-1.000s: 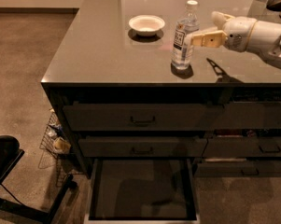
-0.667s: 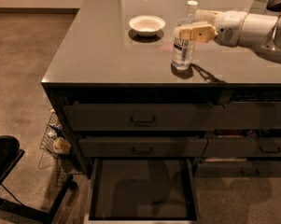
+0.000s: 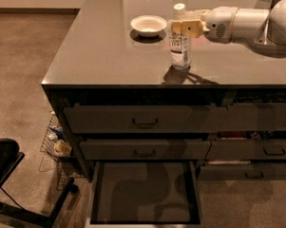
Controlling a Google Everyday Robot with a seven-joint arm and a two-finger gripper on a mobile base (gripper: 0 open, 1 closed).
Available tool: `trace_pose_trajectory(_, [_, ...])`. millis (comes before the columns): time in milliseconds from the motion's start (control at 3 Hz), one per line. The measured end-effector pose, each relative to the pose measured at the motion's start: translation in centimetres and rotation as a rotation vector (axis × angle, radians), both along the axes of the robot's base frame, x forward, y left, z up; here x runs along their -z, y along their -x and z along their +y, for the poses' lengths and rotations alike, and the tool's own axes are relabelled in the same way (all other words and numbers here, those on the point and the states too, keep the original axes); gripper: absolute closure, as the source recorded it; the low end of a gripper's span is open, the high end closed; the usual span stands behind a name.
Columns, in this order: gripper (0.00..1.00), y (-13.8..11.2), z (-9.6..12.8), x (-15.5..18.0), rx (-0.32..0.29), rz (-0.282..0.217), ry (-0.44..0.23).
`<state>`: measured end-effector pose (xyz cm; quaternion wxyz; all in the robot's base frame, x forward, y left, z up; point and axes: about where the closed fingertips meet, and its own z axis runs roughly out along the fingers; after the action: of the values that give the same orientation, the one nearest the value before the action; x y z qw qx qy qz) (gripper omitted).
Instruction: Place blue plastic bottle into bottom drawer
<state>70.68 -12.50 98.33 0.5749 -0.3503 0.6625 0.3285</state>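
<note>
Overall: dim, with a warm brown cast.
Light source: above and from the far side; shadows fall toward the camera.
Counter top (image 3: 100,56): soft sheen, with a paler reflection along its far edge.
Gripper (image 3: 184,28): at the upper part of the blue plastic bottle (image 3: 180,49), pale and well lit.
Arm (image 3: 247,22): its white shell is the brightest surface.
Bottle shadow: short, dark, on the counter's near side.
White bowl (image 3: 148,24): thin shadow beneath.
Bottom drawer (image 3: 133,189): murky, crossed by soft broad shadows.
Upper drawer fronts (image 3: 142,120): darkened under the counter lip.

Gripper (image 3: 182,28) at blue plastic bottle (image 3: 179,51)
</note>
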Motion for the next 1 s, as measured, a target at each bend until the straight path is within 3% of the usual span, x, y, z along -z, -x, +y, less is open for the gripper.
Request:
trace_pose_trajectory(333, [0.88,0.0,0.3,0.0,-0.005,0.001,-0.001])
trace_pose_trajectory(667, [1.00,-0.1,0.5,-0.2,-0.009,-0.001,-0.001])
trace_pose_trajectory(1000, [1.00,-0.6,-0.7,-4.1,-0.004,-0.043,0.004])
